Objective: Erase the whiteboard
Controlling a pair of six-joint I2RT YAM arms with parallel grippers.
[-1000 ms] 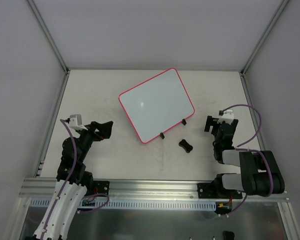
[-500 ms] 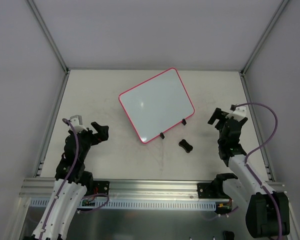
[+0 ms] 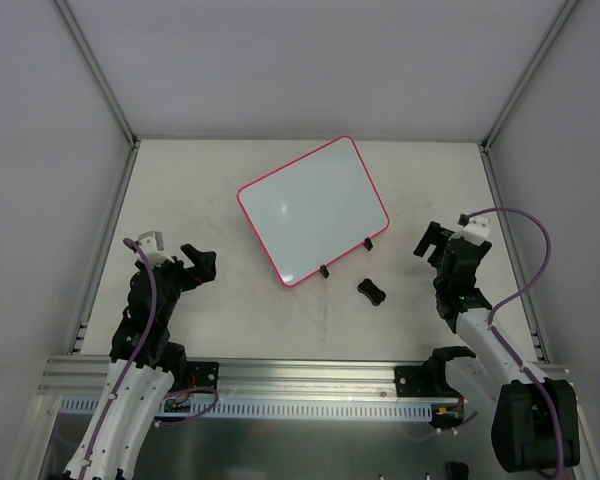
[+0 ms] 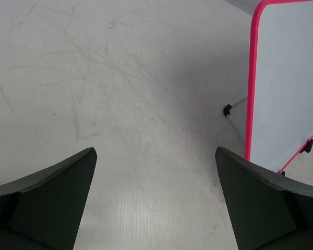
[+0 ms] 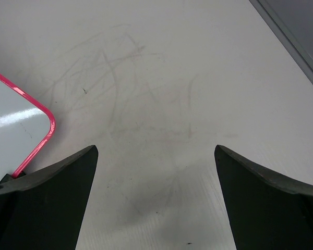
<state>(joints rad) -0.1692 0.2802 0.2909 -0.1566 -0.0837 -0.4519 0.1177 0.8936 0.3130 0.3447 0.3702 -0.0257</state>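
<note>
The whiteboard (image 3: pixel 312 210), glossy white with a pink-red rim and two small black feet on its near edge, lies tilted in the middle of the table. Its surface looks blank. It also shows at the right of the left wrist view (image 4: pixel 287 83) and as a corner in the right wrist view (image 5: pixel 15 122). A small black bone-shaped eraser (image 3: pixel 371 291) lies just in front of the board's near right corner. My left gripper (image 3: pixel 200 261) is open and empty, left of the board. My right gripper (image 3: pixel 429 238) is open and empty, right of the board and eraser.
The table top (image 3: pixel 230 310) is scuffed with faint grey marks. Metal frame rails (image 3: pixel 108 240) run along the left and right (image 3: pixel 502 230) edges, with grey walls behind. A metal rail (image 3: pixel 300 375) crosses the near edge by the arm bases.
My right arm has unfolded from a tucked pose and its gripper has moved slightly right and forward. My left gripper has opened wide and drawn back a little towards its base.
</note>
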